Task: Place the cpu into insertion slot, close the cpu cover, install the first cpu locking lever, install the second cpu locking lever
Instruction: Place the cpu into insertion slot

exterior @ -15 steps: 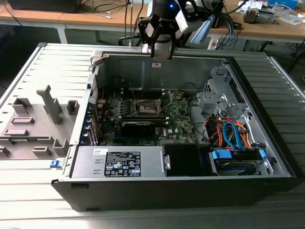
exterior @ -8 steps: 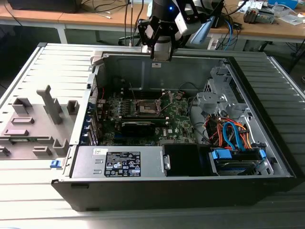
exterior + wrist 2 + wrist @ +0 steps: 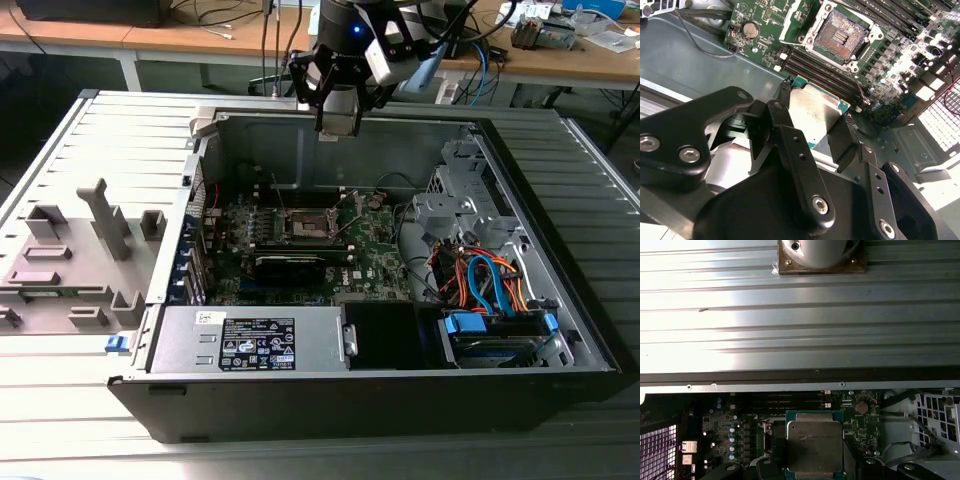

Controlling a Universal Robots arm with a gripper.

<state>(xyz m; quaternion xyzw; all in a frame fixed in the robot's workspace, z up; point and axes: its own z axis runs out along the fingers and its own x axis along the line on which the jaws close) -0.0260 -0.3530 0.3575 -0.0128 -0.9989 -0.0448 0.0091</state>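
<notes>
My gripper [image 3: 338, 122] hangs above the back wall of the open computer case, shut on the cpu [image 3: 812, 112]. The chip is a small square with a silvery-grey top and a green rim, pinched between the black fingers [image 3: 785, 125]. In the first wrist view the cpu [image 3: 815, 445] shows over the green board. The insertion slot [image 3: 842, 35], a dark square socket with a silver surround, lies bare on the board some way beyond the chip. In the exterior view the slot [image 3: 308, 226] sits below and in front of the gripper. The cpu cover [image 3: 795, 22] stands raised at one side of the socket.
A long black card [image 3: 290, 266] lies just in front of the socket. A power supply [image 3: 250, 340] fills the case front, and a drive cage with orange and blue cables [image 3: 480, 280] stands at the exterior view's right. A grey fixture tray [image 3: 70, 260] rests outside at the left.
</notes>
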